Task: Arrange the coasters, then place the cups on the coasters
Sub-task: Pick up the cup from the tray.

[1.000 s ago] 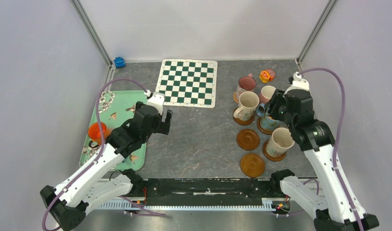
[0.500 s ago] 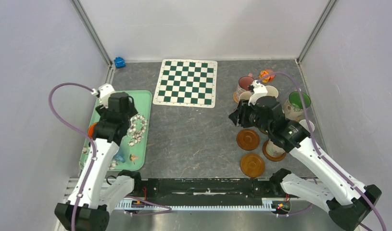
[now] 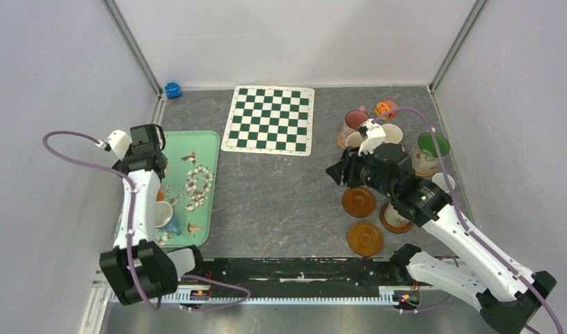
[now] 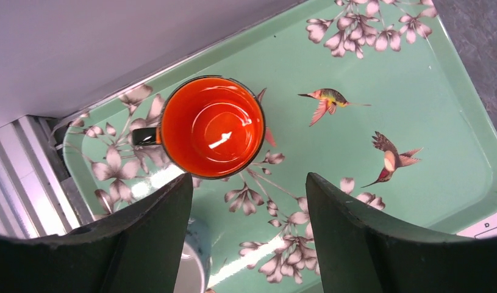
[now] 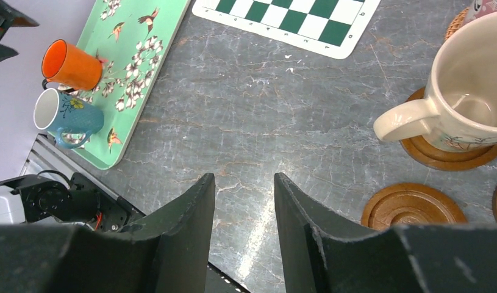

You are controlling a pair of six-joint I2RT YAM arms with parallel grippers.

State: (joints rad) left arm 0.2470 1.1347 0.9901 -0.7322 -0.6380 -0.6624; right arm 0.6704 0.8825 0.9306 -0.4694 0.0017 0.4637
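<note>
An orange cup (image 4: pixel 211 126) stands upright on the mint-green tray (image 4: pixel 416 122). My left gripper (image 4: pixel 247 178) hangs open just above and beside it, nothing between the fingers. A blue-handled cup (image 5: pixel 66 113) sits next to the orange one. My right gripper (image 5: pixel 243 177) is open and empty over the bare table, left of the coasters. A cream cup (image 5: pixel 465 97) rests on a brown coaster (image 5: pixel 447 155). One empty coaster (image 5: pixel 413 207) lies near it, another (image 3: pixel 364 238) nearer the front. A green-lined cup (image 3: pixel 431 147) and a pink-lined cup (image 3: pixel 355 120) stand at the right.
A green-and-white chequered mat (image 3: pixel 271 119) lies at the back centre. A small orange toy (image 3: pixel 386 108) sits behind the cups, and a blue object (image 3: pixel 172 90) in the back left corner. The left wall runs close beside the tray (image 3: pixel 207 149).
My left arm swung left and back across the tray, and its jaws narrowed a little. My right arm came away from the cups toward the table's middle, uncovering the green-lined cup.
</note>
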